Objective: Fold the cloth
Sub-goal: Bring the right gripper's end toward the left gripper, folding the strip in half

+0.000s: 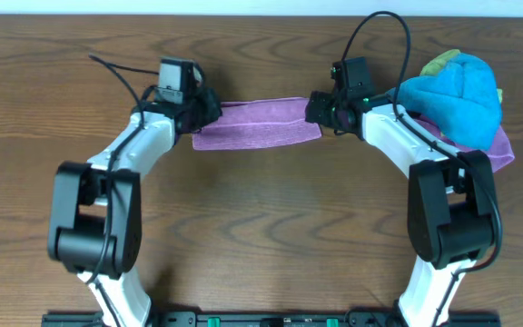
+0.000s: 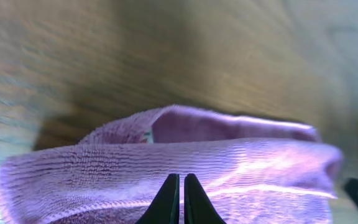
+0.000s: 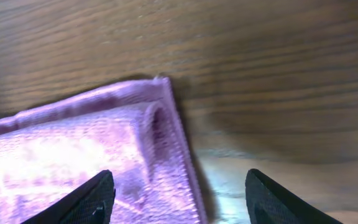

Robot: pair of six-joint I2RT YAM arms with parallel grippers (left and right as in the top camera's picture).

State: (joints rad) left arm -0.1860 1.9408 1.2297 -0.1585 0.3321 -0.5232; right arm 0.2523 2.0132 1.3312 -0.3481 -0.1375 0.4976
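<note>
A purple cloth (image 1: 261, 123) lies folded into a band on the wooden table between my two grippers. My left gripper (image 1: 209, 107) is at its left end. In the left wrist view its jaws (image 2: 182, 180) are shut on the near layer of the cloth (image 2: 229, 162), which arches up and shows an open fold behind. My right gripper (image 1: 320, 109) is at the cloth's right end. In the right wrist view its jaws (image 3: 179, 186) are open and straddle the cloth's right hem (image 3: 73, 143) without gripping it.
A heap of blue cloth (image 1: 457, 95) with a bit of green on top lies at the back right, over another purple cloth (image 1: 502, 145), beside my right arm. Bare wooden table (image 1: 261, 227) spreads in front of the cloth.
</note>
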